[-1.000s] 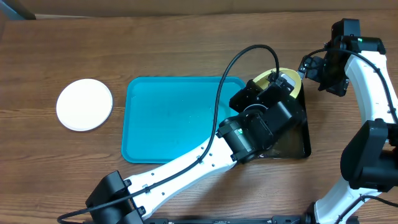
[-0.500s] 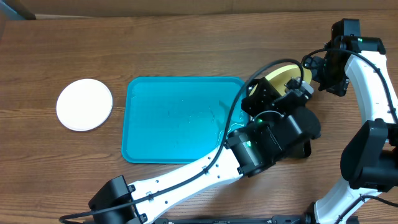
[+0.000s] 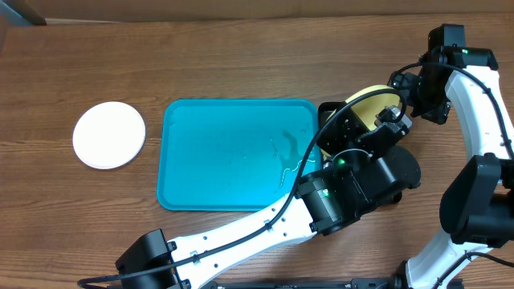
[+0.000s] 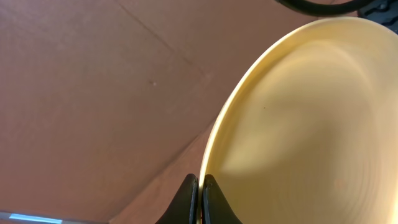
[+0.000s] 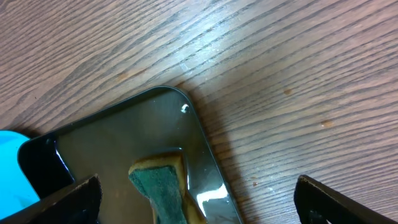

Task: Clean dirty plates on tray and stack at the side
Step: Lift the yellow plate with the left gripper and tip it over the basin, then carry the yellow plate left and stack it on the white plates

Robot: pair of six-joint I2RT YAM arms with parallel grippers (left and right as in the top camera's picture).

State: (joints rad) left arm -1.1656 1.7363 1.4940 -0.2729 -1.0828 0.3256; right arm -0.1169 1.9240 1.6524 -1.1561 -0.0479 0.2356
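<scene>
Overhead is looking straight down from well above the table (image 3: 241,56), taking in the tray (image 3: 225,160) and the whole workspace. Left wrist is sitting very near the yellow plate (image 4: 311,124), looking along its rim; overhead is also catching that plate. Right wrist is facing down, close over a black tray (image 5: 112,143) corner and sponge (image 5: 158,186); overhead is sharing that black tray, mostly covered.

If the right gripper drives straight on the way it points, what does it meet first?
Probably the green sponge lying in the black tray, near the tray's corner. The open right gripper points down at it with nothing visible between, though depth is hard to judge.
</scene>
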